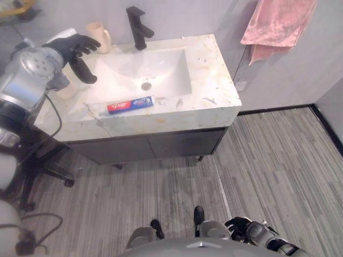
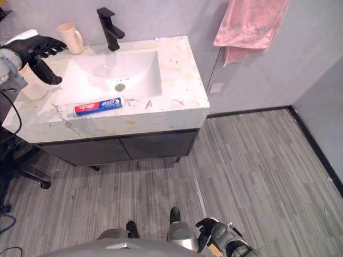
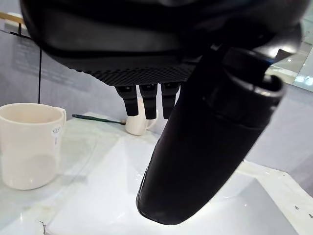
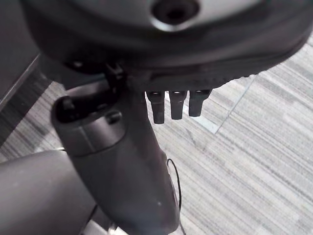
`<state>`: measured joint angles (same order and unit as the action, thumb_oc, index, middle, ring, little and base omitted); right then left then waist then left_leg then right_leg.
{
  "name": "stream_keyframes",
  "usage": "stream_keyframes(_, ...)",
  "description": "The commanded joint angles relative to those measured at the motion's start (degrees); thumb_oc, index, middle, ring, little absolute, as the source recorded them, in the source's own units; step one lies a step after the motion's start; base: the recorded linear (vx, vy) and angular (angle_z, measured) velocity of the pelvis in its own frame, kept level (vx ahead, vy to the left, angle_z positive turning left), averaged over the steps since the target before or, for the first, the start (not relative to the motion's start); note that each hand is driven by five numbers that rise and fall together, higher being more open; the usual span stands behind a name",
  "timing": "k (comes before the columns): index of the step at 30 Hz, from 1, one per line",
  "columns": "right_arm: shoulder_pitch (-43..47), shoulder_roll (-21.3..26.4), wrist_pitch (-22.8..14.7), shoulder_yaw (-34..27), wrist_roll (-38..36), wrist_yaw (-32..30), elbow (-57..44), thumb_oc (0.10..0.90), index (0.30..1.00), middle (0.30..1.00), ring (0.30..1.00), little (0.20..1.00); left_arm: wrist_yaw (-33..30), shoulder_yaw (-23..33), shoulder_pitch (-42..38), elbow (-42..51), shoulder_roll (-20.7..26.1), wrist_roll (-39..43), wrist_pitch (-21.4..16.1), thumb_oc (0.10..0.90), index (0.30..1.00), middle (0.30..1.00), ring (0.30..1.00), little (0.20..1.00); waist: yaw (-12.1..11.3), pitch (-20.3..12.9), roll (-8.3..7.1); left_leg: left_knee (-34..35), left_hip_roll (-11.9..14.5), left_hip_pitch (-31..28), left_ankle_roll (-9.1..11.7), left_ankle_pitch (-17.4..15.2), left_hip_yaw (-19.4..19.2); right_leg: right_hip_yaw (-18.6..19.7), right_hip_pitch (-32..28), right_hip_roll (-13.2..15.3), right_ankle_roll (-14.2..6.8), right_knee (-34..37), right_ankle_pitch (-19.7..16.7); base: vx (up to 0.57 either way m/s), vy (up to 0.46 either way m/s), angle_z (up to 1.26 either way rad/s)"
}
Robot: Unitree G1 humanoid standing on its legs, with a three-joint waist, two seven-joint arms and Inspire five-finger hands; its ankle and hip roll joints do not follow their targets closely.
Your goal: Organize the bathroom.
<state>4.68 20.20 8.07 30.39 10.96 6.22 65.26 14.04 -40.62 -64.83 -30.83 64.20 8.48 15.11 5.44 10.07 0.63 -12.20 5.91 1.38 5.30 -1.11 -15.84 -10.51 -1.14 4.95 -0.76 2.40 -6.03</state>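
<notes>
- One white marble vanity top [image 1: 214, 80] with faint brown veins sits on a dark cabinet against the grey wall, above a grey striped plank floor [image 1: 268, 176].
- Sunk into that top is a white rectangular basin [image 1: 144, 72] with a round metal drain [image 1: 146, 85] near its front side.
- Hanging on the wall past the top's right edge is a pink towel [image 1: 276, 24].
- At the back edge, behind the basin, stands a matte black angular tap [image 1: 138, 27].
- Left of the tap, near the back left corner, stands a cream ceramic mug [image 1: 99, 35] with its handle turned to the right.
- Nearer along the left edge stands a second white mug [image 3: 29, 144], close to the left hand.
- On the front rim of the basin lies a red, white and blue toothpaste tube [image 1: 130, 104], flat and lengthwise along the front edge, touched by neither hand.
- Over the top's left edge the dark left hand [image 1: 75, 48] hovers empty, fingers straight and spread, thumb hanging apart.
- Low by the floor, the dark right hand [image 4: 142, 171] hangs empty with fingers relaxed and straight.
- A thin dark green stick [image 3: 95, 118], perhaps a toothbrush, lies by the far mug.
</notes>
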Motion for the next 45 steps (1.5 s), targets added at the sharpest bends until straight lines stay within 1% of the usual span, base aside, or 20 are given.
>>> stream_keyframes(1,-0.3,4.0,0.4,-0.7,1.9,-0.7,2.1,0.800,0.900,0.900,0.900,0.900,-3.6,4.8,-9.9,-0.8,5.6,-1.6,-1.1,0.800,0.900,0.900,0.900,0.900,2.1,-1.6,1.19,1.4,3.1,-3.1,-0.9,4.1,-4.6,1.4,-1.4,-2.0,-3.3,2.2,3.3,-0.12,0.142,0.41)
stream_keyframes(2,-0.5,4.6,0.3,-0.9,2.5,-0.5,2.7,0.800,0.900,0.900,0.900,0.900,-3.0,4.5,-10.7,-1.5,6.1,-1.4,-1.9,0.800,0.900,0.900,0.900,0.900,2.2,-2.2,1.33,3.4,3.0,-4.5,-0.6,3.9,-4.7,1.1,-1.3,-1.2,-3.9,2.5,3.3,-0.05,0.129,0.36)
stream_keyframes(5,-0.4,5.2,0.8,-1.3,2.2,-0.2,3.0,0.800,0.900,0.900,0.900,0.900,-2.9,3.8,-11.9,-2.6,5.8,-1.6,-2.5,0.800,0.900,0.900,0.900,0.900,2.8,-2.9,1.95,3.3,2.7,-5.7,0.3,4.6,-5.6,0.8,-1.0,-1.0,-4.0,2.6,3.3,-0.04,0.117,0.12)
stream_keyframes(6,-0.4,5.2,0.9,-1.5,2.8,0.2,3.0,0.800,0.900,0.900,0.900,0.900,-2.6,3.5,-12.6,-2.7,5.9,-1.6,-2.2,0.800,0.900,0.900,0.900,0.900,2.8,-3.2,2.18,4.4,1.7,-6.3,0.0,3.6,-5.9,0.4,-0.9,-0.6,-4.4,2.5,3.2,-0.04,0.108,0.17)
stream_keyframes(7,-0.7,5.3,0.7,-1.5,3.1,0.4,3.0,0.800,0.900,0.900,0.900,0.900,-2.6,3.0,-13.1,-2.8,5.8,-1.6,-2.1,0.800,0.900,0.900,0.900,0.900,3.1,-3.3,2.51,5.3,1.7,-6.4,0.0,3.7,-6.7,0.3,-0.8,-0.6,-4.6,2.6,3.1,0.04,0.152,0.17)
stream_keyframes(8,-1.0,5.4,0.7,-1.6,3.1,0.5,3.1,0.800,0.900,0.900,0.900,0.900,-2.9,2.5,-13.7,-2.9,5.4,-1.7,-1.8,0.800,0.900,0.900,0.900,0.900,3.6,-3.8,3.15,7.1,1.3,-8.0,0.3,1.7,-7.9,-0.2,-0.9,-0.1,-5.5,2.6,3.9,-0.02,0.111,0.14)
stream_keyframes(9,-1.0,5.4,0.9,-1.2,2.3,0.5,3.0,0.800,0.900,0.900,0.900,0.900,-2.7,2.1,-14.1,-3.1,5.7,-1.3,-2.1,0.800,0.900,0.900,0.900,0.900,3.6,-3.8,3.07,8.6,0.5,-7.8,-0.7,1.8,-8.4,-0.8,-0.1,0.4,-5.5,2.6,2.6,-0.04,0.108,0.12)
stream_keyframes(10,-0.8,5.3,1.1,-1.2,2.1,0.9,2.8,0.800,0.900,0.900,0.900,0.900,-3.0,1.5,-14.5,-3.0,5.9,-1.5,-2.0,0.800,0.900,0.900,0.900,0.900,3.3,-3.6,3.34,10.0,0.1,-7.9,-0.9,1.8,-7.9,-1.0,0.2,0.7,-6.0,2.6,2.0,-0.12,0.042,0.19)
stream_keyframes(12,-0.5,4.9,1.3,-0.8,2.7,1.4,2.2,0.800,0.900,0.900,0.900,0.900,-3.4,1.2,-14.9,-3.2,6.1,-1.5,-2.0,0.800,0.900,0.900,0.900,0.900,3.3,-3.1,3.44,12.3,-0.7,-8.6,-1.3,0.7,-8.1,-1.7,0.9,1.4,-6.9,2.6,1.2,-0.06,0.041,0.09)
stream_keyframes(15,-0.7,4.6,2.0,0.1,2.8,1.0,1.3,0.800,0.900,0.900,0.900,0.900,-3.6,1.0,-15.2,-4.1,6.7,-2.1,-3.2,0.800,0.900,0.900,0.900,0.900,3.7,-2.3,4.12,15.8,-1.9,-9.6,-1.6,1.0,-6.4,-1.0,2.4,1.3,-8.0,2.6,0.0,-0.07,0.024,-0.07)
stream_keyframes(17,-0.8,4.6,2.1,0.3,3.8,1.1,0.9,0.800,0.900,0.900,0.900,0.900,-3.8,-0.5,-16.6,-5.3,6.8,-1.9,-4.5,0.800,0.900,0.900,0.900,0.900,4.3,-1.7,4.37,16.5,-2.2,-10.3,-1.7,0.6,-6.5,-0.8,3.1,1.2,-8.4,2.6,-0.4,-0.08,-0.003,-0.09)
stream_keyframes(19,-1.1,4.6,2.2,0.5,4.7,1.0,0.9,0.800,0.900,0.900,0.900,0.900,-2.7,-1.7,-17.5,-6.2,6.4,0.5,-4.8,0.800,0.900,0.900,0.900,0.900,4.8,-1.8,4.50,16.5,-2.8,-10.7,-2.1,0.2,-6.8,-0.2,3.2,1.0,-8.4,2.6,-0.4,-0.04,-0.001,-0.06)
stream_keyframes(22,-1.1,4.3,2.8,0.2,5.5,0.8,1.1,0.800,0.900,0.900,0.900,0.900,1.4,-2.2,-17.3,-6.2,5.8,6.1,-3.3,0.800,0.900,0.900,0.900,0.900,5.0,-2.2,4.57,15.7,-3.2,-11.1,-2.5,-0.5,-7.6,0.1,2.9,0.9,-8.3,2.6,-0.1,-0.01,0.008,-0.11)
stream_keyframes(25,-1.1,3.8,3.6,0.4,5.8,0.6,1.2,0.800,0.900,0.900,0.900,0.900,3.4,-0.4,-14.3,-5.2,4.5,8.8,-2.1,0.800,0.900,0.900,0.900,0.900,4.7,-2.9,4.53,15.5,-3.3,-11.2,-2.7,-0.6,-7.4,0.5,2.1,0.6,-8.1,2.6,0.3,0.01,0.007,-0.07)
stream_keyframes(27,-0.9,3.7,3.9,0.4,5.8,0.8,1.3,0.800,0.900,0.900,0.900,0.900,3.5,0.6,-13.3,-5.1,3.6,8.5,-1.8,0.800,0.900,0.900,0.900,0.900,4.7,-3.1,4.40,15.4,-3.2,-11.2,-2.7,-0.6,-7.5,0.6,1.9,0.7,-8.1,2.6,0.4,0.01,0.003,-0.04)
stream_keyframes(31,-0.6,2.8,4.7,0.7,7.0,1.7,1.9,0.800,0.900,0.900,0.900,0.900,0.8,3.8,-8.6,-5.2,1.2,6.6,-2.3,0.800,0.900,0.900,0.900,0.900,4.6,-3.7,3.95,14.3,-3.1,-11.5,-2.9,-1.3,-8.3,0.5,1.5,0.8,-8.1,2.6,0.4,0.01,0.006,-0.05)
stream_keyframes(34,-0.7,2.2,5.2,0.9,7.5,2.0,2.3,0.800,0.900,0.900,0.900,0.900,0.4,4.8,-7.2,-5.1,0.7,6.3,-2.6,0.800,0.900,0.900,0.900,0.900,4.5,-4.1,3.71,14.2,-3.2,-11.5,-3.1,-1.5,-8.4,0.4,1.2,0.8,-8.1,2.6,0.5,0.01,0.005,-0.04)
stream_keyframes(37,-0.9,2.0,5.6,1.0,7.7,2.2,2.7,0.800,0.900,0.900,0.900,0.900,0.8,5.5,-6.3,-4.4,0.4,5.9,-1.3,0.800,0.900,0.900,0.900,0.900,4.4,-4.3,3.53,14.0,-3.2,-11.4,-3.3,-1.6,-8.4,0.5,1.0,0.9,-8.0,2.6,0.6,0.00,0.000,0.00)
stream_keyframes(39,-1.2,1.8,6.2,0.9,8.1,1.9,3.1,0.800,0.900,0.900,0.900,0.900,2.1,6.0,-5.2,-4.0,0.1,5.4,0.2,0.800,0.900,0.900,0.900,0.900,4.3,-4.4,3.37,13.7,-3.3,-11.3,-3.4,-1.8,-8.4,0.5,0.9,1.0,-8.1,2.6,0.5,0.00,0.000,0.00)
stream_keyframes(45,-1.5,1.6,7.3,0.9,9.3,1.4,3.4,0.800,0.900,0.900,0.900,0.900,2.2,6.5,-3.5,-4.4,-0.7,4.3,0.6,0.800,0.900,0.900,0.900,0.900,4.2,-4.5,3.05,13.5,-3.6,-11.3,-3.8,-2.1,-8.3,0.6,0.6,1.0,-8.1,2.6,0.6,0.00,0.000,0.00)
